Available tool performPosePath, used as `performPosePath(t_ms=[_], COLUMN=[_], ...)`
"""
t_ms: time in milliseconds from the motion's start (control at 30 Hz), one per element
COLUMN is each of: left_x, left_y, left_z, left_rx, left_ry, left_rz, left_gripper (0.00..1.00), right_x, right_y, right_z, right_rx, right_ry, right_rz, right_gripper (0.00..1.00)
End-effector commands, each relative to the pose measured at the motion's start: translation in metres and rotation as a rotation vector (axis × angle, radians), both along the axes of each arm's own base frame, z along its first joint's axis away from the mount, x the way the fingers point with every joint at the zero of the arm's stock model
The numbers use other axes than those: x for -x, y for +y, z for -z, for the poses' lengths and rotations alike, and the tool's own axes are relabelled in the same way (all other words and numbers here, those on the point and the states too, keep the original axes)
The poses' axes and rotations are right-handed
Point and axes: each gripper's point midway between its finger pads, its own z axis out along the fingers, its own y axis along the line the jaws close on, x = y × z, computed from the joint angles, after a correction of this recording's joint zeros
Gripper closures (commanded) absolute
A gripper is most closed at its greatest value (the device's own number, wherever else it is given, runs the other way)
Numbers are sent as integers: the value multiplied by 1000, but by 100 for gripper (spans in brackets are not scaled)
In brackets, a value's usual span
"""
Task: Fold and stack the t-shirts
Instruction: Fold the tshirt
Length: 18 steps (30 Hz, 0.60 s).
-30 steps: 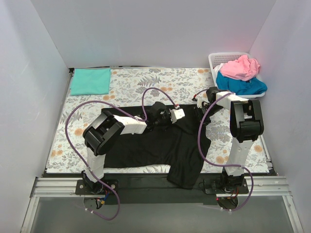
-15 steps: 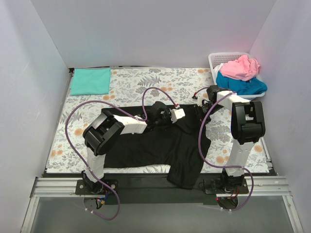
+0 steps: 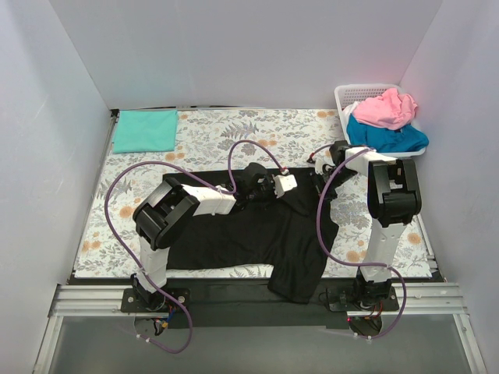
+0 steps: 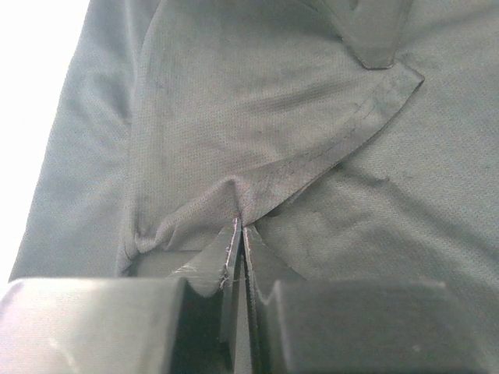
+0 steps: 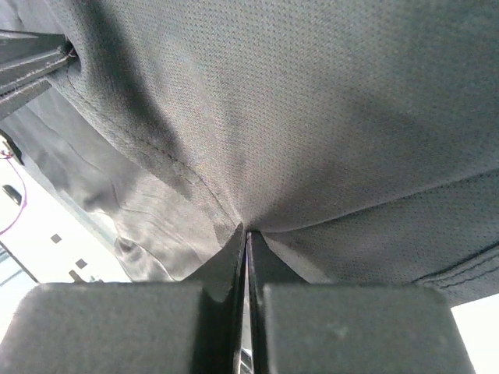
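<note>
The black t-shirt (image 3: 249, 234) lies spread on the patterned cloth, its lower right part hanging over the near edge. My left gripper (image 3: 290, 184) is shut on a hemmed fold of the black shirt (image 4: 257, 140) near its upper middle. My right gripper (image 3: 321, 178) is shut on the black cloth (image 5: 312, 117) close by, at the shirt's upper right. The two grippers are close together. The mint-green shirt (image 3: 145, 130) lies folded at the far left corner. The pink shirt (image 3: 384, 107) and the bright blue shirt (image 3: 387, 137) are heaped in the basket.
The white lattice basket (image 3: 348, 93) stands at the far right corner. The flower-and-fern table cloth (image 3: 234, 136) covers the table. Purple cables loop over both arms. White walls close in on three sides.
The right gripper has stayed in place with the black cloth. The left arm has barely moved.
</note>
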Motion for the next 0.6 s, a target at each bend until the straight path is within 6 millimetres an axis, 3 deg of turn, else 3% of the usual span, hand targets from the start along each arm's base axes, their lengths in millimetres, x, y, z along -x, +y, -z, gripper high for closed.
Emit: performPosePath(t_ms=[0,267,567], left_x=[-1,6,19], left_y=[-9,-6,-1], left_z=[-28,-40,-42], left_rx=[46,49,35], left_ry=[-37,-42,-24], left_rz=[27,59,99], left_gripper=[99,100,100], right_x=[-11,-5,11], right_y=[4,4,-6], right_z=[-21,-47,-37], right_rx=[-19,-38,8], right_ry=[-57,-121,-98], right_rz=[0,-1,-8], right_gripper=[99,99,99])
